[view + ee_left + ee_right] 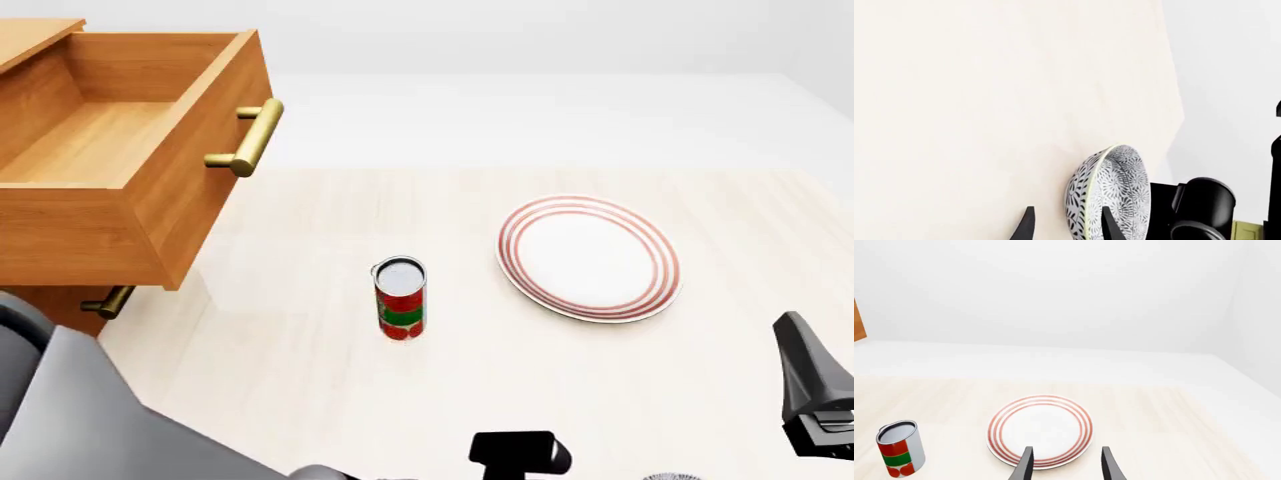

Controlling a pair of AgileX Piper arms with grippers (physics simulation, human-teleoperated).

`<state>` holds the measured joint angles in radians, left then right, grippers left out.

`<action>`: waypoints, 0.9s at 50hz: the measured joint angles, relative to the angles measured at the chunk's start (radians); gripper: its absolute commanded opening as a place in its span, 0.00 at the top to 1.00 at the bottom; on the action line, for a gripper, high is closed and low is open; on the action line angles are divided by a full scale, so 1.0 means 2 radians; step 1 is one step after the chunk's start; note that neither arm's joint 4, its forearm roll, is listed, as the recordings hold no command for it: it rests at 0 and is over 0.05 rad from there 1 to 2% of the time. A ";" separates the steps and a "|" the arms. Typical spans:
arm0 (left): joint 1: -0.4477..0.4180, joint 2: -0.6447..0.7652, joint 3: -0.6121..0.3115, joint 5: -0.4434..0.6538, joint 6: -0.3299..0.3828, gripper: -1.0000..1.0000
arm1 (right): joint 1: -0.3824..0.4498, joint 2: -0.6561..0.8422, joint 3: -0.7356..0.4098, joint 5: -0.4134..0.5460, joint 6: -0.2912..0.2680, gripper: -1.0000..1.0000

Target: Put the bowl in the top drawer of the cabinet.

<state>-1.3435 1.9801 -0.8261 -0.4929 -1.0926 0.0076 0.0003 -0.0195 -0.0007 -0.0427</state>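
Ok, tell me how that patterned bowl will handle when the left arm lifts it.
The bowl looks rigid and glazed, so it will probably keep its shape but may slip between the thin fingers of the left end effector. Its round, deep wall suggests it could rock or roll if nudged. It looks ceramic, so likely chips if dropped.

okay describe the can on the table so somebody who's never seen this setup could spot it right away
Start at the big orange-brown cabinet on the table's left, with its top drawer pulled open. Just right of it, around the middle of the pale wooden table, stands the can, upright, apart from everything. It is the only cylinder there: silver top, red and green label, unlike the flat red-ringed plate to its right.
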 measured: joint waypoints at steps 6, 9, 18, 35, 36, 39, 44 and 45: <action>-0.001 0.002 0.000 -0.003 0.005 0.00 | 0.000 0.000 0.000 0.000 0.000 0.00; -0.002 0.003 0.000 -0.007 0.007 1.00 | 0.000 0.000 0.000 0.000 0.000 0.00; 0.000 0.011 -0.002 -0.005 -0.007 1.00 | 0.000 0.000 0.000 0.000 0.000 0.00; 0.010 0.001 0.000 0.011 -0.006 1.00 | 0.000 0.000 0.000 0.000 0.000 0.00; 0.011 -0.001 0.000 0.012 -0.006 1.00 | 0.000 0.000 0.000 0.000 0.000 0.00; 0.012 -0.004 0.001 0.015 -0.005 1.00 | 0.000 0.000 0.000 0.000 0.000 0.00; 0.016 -0.012 0.001 0.022 -0.003 1.00 | 0.000 0.000 0.000 0.000 0.000 0.00; 0.017 -0.013 0.001 0.024 -0.002 1.00 | 0.000 0.000 0.000 0.000 0.000 0.00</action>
<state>-1.3094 1.9535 -0.8244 -0.4448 -1.0964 0.0076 0.0003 -0.0195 -0.0007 -0.0428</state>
